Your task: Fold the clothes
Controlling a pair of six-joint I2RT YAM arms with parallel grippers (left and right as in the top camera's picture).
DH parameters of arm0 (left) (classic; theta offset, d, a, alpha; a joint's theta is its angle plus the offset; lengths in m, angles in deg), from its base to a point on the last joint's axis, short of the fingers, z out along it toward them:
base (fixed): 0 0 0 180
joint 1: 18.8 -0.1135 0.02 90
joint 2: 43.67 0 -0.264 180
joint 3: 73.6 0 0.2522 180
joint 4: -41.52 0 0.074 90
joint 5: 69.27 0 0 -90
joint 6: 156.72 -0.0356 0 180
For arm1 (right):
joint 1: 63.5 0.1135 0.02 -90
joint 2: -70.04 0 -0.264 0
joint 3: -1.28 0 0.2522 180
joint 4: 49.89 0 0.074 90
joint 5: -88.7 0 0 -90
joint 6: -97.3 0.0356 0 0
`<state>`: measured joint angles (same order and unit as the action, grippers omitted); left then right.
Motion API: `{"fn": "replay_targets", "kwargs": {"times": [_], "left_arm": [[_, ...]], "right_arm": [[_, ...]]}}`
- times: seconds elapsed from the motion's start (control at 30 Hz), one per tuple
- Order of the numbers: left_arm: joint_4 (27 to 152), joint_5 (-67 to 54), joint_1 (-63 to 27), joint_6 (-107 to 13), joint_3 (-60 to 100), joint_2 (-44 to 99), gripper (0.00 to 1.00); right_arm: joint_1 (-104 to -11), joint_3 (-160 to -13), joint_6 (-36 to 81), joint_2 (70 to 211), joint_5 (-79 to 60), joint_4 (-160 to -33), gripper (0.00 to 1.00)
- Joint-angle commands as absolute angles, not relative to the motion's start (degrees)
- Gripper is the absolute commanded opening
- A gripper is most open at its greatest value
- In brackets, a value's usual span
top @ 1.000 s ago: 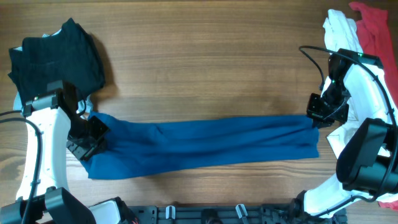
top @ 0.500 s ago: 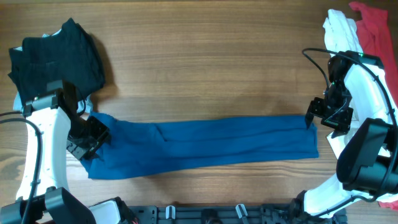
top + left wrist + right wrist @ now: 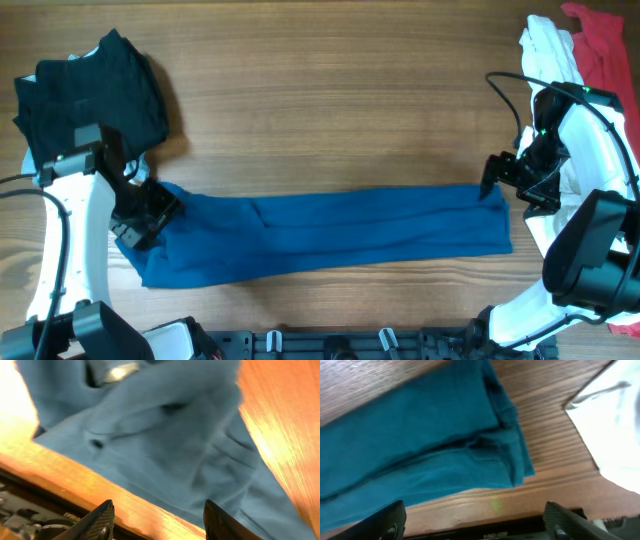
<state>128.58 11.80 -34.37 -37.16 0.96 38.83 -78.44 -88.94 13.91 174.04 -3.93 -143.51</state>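
The wooden worktop (image 3: 330,100) filled the overhead frame. Across its lower middle lay the blue shirt (image 3: 330,235), folded into a long band, flat toward the right and bunched at its left end. A black garment (image 3: 90,90) sat heaped in the upper left. A white garment (image 3: 548,50) and a red garment (image 3: 605,45) lay in the upper right corner. The left jaws stood spread over the bunched end and the right jaws spread wide by the right end, neither holding anything. My worry was that a pinch there would take only the top layer and pull the band open, or that the right jaws would snag the white garment nearby.
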Motion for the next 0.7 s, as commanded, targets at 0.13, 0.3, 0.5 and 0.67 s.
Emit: {"fn": "replay_targets", "kwargs": {"times": [0.13,0.3,0.5,0.67], "left_arm": [[127.84,9.18,-27.26,-37.47,0.74,39.01,0.58],[127.6,9.18,-26.24,-37.49,0.74,39.12,0.58],[127.7,9.18,-26.24,-37.49,0.74,39.12,0.57],[128.16,9.18,-26.24,-37.49,0.74,39.12,0.58]], "right_arm": [[-78.58,-87.46,12.45,173.1,-6.53,-140.93,1.0],[-78.6,-80.92,15.53,173.15,-6.56,-134.46,0.99],[-78.6,-73.21,18.0,173.21,-6.73,-126.59,1.0],[-78.6,-68.31,17.98,173.24,-6.56,-118.83,0.99]]}}
